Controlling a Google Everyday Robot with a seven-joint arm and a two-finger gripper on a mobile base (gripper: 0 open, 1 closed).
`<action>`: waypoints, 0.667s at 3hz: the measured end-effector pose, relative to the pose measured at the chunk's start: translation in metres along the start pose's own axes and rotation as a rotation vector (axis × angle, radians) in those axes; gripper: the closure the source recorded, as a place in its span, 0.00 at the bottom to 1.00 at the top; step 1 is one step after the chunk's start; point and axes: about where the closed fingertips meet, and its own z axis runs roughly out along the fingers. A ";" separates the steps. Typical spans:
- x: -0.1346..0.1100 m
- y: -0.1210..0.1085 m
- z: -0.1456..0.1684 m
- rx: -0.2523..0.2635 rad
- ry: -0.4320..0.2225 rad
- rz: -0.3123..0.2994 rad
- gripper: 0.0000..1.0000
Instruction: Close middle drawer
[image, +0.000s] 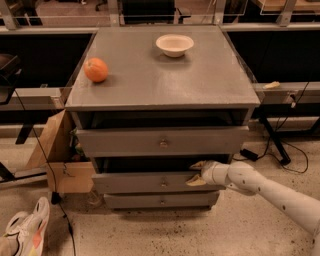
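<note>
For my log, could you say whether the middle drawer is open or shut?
Partly open: the middle drawer juts forward, dark gap above its front. The claw sits at its right end.

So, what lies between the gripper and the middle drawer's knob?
Nothing: camera view shows the middle drawer's front bare between the gripper, at its right end, and the knob.

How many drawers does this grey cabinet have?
3, stacked: the top drawer under the tabletop, the middle drawer below it, with the gripper at its front toward the picture's right, and the bottom drawer lowest. None seem hidden.
</note>
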 end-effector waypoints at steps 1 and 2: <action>-0.003 -0.002 0.001 0.010 -0.011 -0.011 0.81; -0.005 -0.004 0.003 0.017 -0.021 -0.019 0.58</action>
